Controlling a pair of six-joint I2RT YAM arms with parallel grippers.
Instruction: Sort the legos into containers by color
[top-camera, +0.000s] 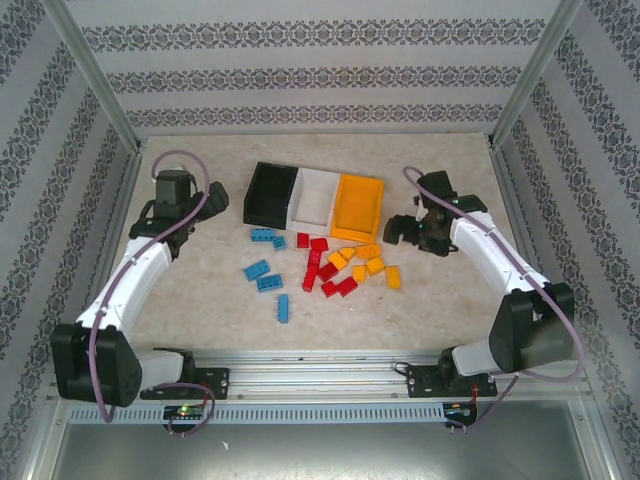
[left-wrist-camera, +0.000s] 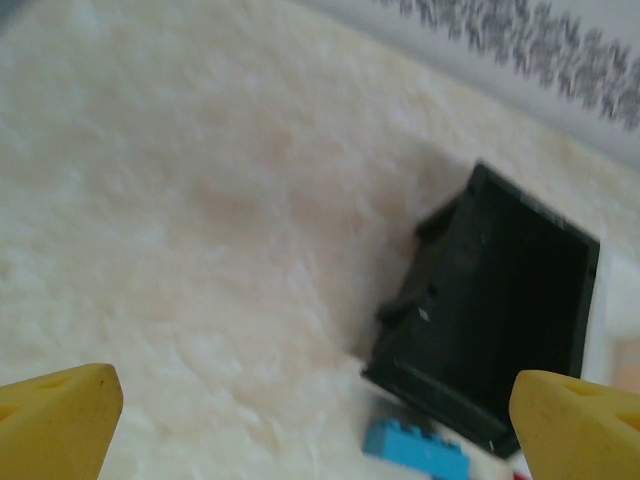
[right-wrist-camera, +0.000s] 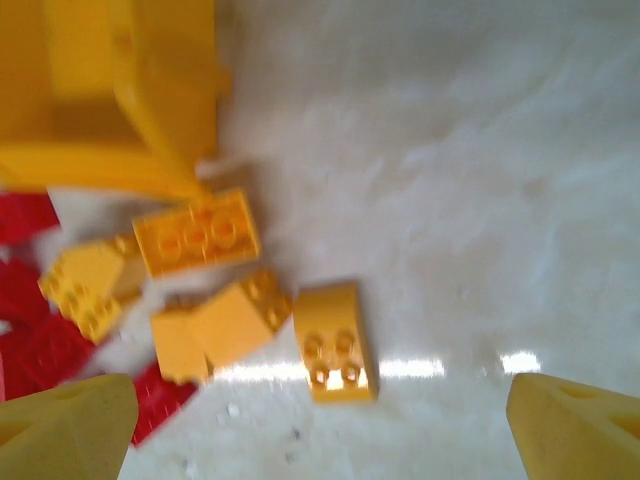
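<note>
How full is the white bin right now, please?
Empty: the white bin shows a bare floor, and the legos lie loose in front of it.

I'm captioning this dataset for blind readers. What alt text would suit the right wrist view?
Orange-yellow legos lie scattered on a pale table beside a corner of the orange-yellow bin, with red legos at the left edge. The right gripper hovers open above them, its yellow fingers in the bottom corners, holding nothing.
</note>
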